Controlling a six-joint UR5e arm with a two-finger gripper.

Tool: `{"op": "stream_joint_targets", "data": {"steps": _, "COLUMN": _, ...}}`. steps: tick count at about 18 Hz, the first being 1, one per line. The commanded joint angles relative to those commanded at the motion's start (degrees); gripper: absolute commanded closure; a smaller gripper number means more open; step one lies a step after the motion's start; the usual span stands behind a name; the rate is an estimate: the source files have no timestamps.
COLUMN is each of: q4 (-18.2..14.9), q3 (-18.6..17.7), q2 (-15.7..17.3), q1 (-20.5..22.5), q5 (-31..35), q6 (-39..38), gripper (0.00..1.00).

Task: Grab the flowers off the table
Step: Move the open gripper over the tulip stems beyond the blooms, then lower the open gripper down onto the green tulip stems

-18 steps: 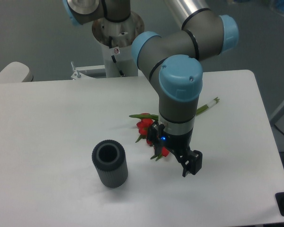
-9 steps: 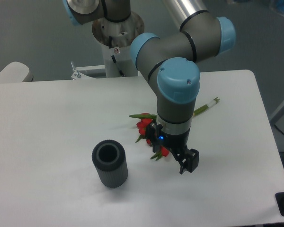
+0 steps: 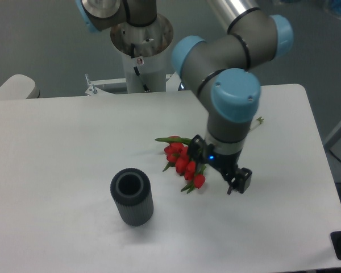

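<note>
Gripper hangs just right of the flowers, jaws open; closing there risks catching only stems, or nothing.

We see white table, rounded corners. Flowers lie flat near centre: red buds toward left, green stems running right (mostly hidden behind arm, stem tip shows at far side). Dark grey ribbed cylinder stands upright front-left of buds, apart from them.

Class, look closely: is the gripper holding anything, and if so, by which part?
No, nothing: the gripper sits open over the stems of the red tulip bunch.
</note>
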Motion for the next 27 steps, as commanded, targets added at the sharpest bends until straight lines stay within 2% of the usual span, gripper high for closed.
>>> {"op": "stream_joint_targets", "data": {"steps": 4, "q4": -1.5, "q3": -0.9, "q2": 0.1, "q1": 2.0, "q5": 0.1, "q6": 3.3, "gripper": 0.00}}
{"op": "stream_joint_targets", "data": {"steps": 9, "q4": -0.5, "q3": -7.8, "q2": 1.8, "q1": 4.8, "q5": 5.1, "q6": 10.8, "gripper": 0.00}}
{"op": "stream_joint_targets", "data": {"steps": 12, "q4": -0.2, "q3": -11.0, "q2": 2.6, "q1": 7.4, "q5": 5.0, "q6": 13.0, "gripper": 0.00}}
{"op": "stream_joint_targets", "data": {"steps": 14, "q4": 1.7, "q3": -13.8, "q2": 3.8, "q1": 8.1, "q5": 4.6, "q6": 14.2, "gripper": 0.00}}
{"op": "stream_joint_targets", "data": {"steps": 16, "q4": 5.1, "q3": -17.3, "q2": 4.2, "q1": 8.2, "q5": 3.9, "q6": 14.2, "gripper": 0.00}}
{"op": "stream_joint_targets", "data": {"steps": 19, "q4": 14.3, "q3": -24.3, "q2": 4.3, "q1": 8.3, "q5": 3.8, "q6": 14.0, "gripper": 0.00}}
{"op": "stream_joint_targets", "data": {"steps": 20, "q4": 17.4, "q3": -25.7, "q2": 4.3, "q1": 8.2, "q5": 3.7, "q6": 13.6, "gripper": 0.00}}
{"op": "stream_joint_targets", "data": {"steps": 21, "q4": 18.7, "q3": -26.0, "q2": 4.4, "q1": 8.0, "q5": 3.7, "q6": 13.5, "gripper": 0.00}}
{"op": "stream_joint_targets", "data": {"steps": 24, "q4": 19.2, "q3": -27.3, "q2": 4.7, "q1": 8.0, "q5": 3.2, "q6": 13.5, "gripper": 0.00}}
{"op": "stream_joint_targets", "data": {"steps": 27, "q4": 19.7, "q3": -29.1, "q2": 4.7, "q1": 9.1, "q5": -0.9, "q6": 13.5, "gripper": 0.00}}
